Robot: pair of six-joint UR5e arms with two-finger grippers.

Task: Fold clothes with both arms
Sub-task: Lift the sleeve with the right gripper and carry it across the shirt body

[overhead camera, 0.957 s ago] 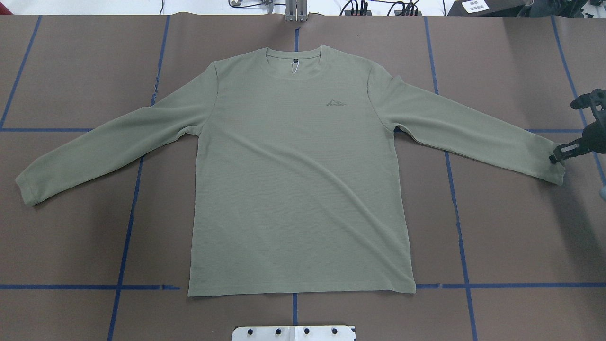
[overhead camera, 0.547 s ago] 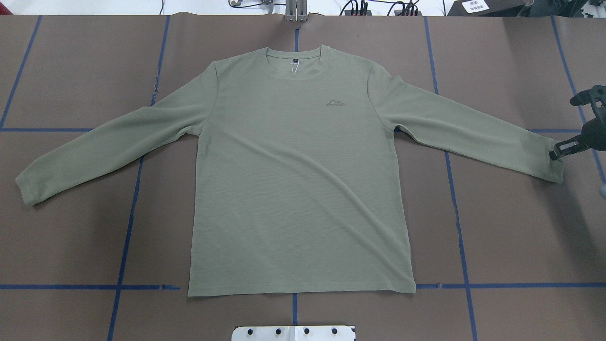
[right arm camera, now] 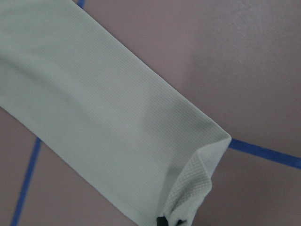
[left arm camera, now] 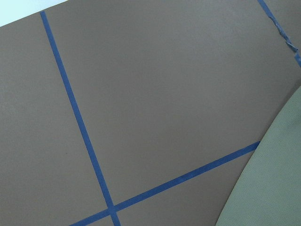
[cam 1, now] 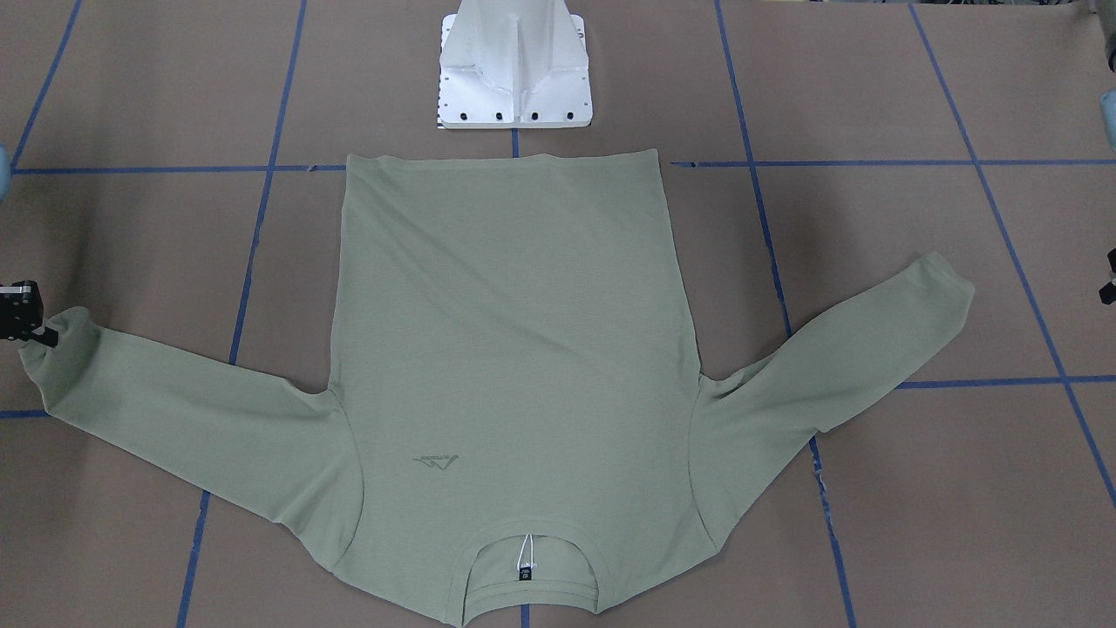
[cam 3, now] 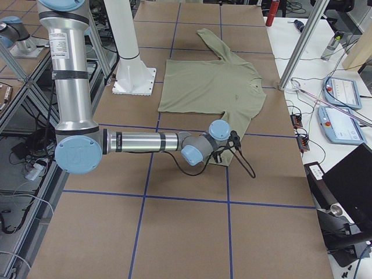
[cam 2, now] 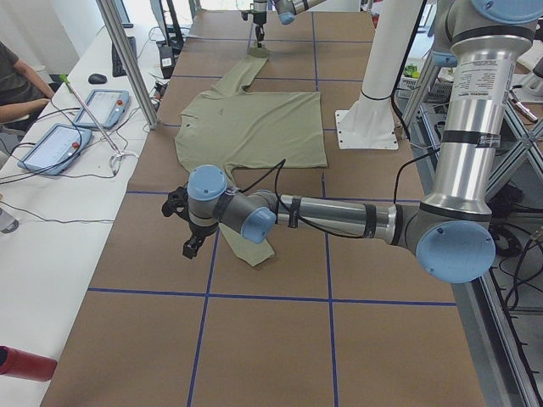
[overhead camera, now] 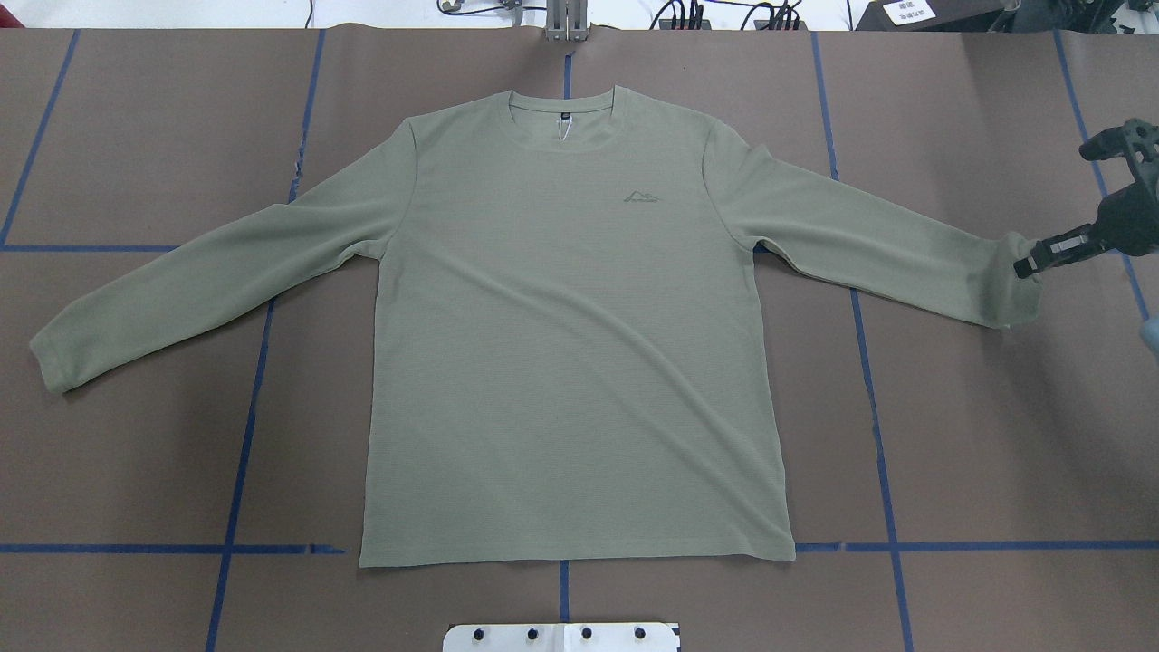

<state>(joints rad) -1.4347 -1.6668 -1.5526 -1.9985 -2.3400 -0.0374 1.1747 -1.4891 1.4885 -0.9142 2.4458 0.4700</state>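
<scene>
The pale sage-green long-sleeved shirt [overhead camera: 561, 344] lies flat, face up, collar at the far edge of the brown table. My right gripper [overhead camera: 1028, 264] is shut on the cuff [overhead camera: 1014, 285] of the sleeve on the overhead view's right. That cuff is raised and curled inward, and it bunches at the bottom of the right wrist view [right arm camera: 195, 188]. The other sleeve's cuff [overhead camera: 54, 358] rests flat. My left gripper [cam 2: 187, 233] hovers beyond that cuff, apart from the cloth. It is wide open. The left wrist view shows only a sleeve edge [left arm camera: 277, 179].
The white pedestal base [cam 1: 514, 78] stands just behind the shirt's hem. Blue tape lines [overhead camera: 244, 435] divide the brown table cover. Along the far side runs a white desk with tablets [cam 2: 102, 106], cables and a person's arm [cam 2: 21, 85]. A red cylinder [cam 2: 25, 363] lies on it.
My right gripper has moved inward and toward the far edge with the cuff. The sleeve end, flat on the table a second ago, is now lifted and folded over.
</scene>
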